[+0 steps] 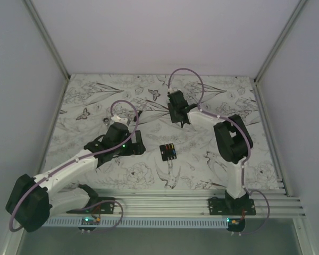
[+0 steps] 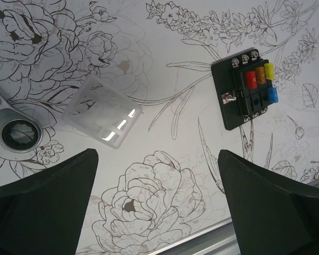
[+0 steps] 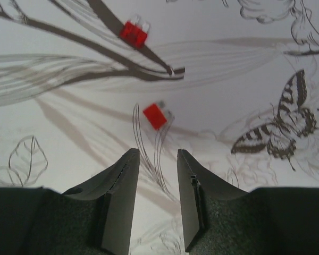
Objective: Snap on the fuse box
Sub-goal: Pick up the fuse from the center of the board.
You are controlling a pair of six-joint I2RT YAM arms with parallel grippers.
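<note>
The left end effector [image 2: 157, 159] hangs wide open and empty over the floral tabletop [image 2: 165, 48]. Below it lie a ring spanner [image 2: 18, 133] and a clear plastic cover [image 2: 103, 114]. Right of these, the fuse box [image 2: 247, 93] lies flat mid-tabletop, between the arms. The right end effector [image 3: 158, 156], narrowly parted and empty, hovers beside two loose red fuses [image 3: 156, 116].

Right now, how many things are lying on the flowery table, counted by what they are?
Fuse box: 1
Clear plastic cover: 1
Silver ring wrench: 1
Loose red fuses: 2
Total: 5
</note>
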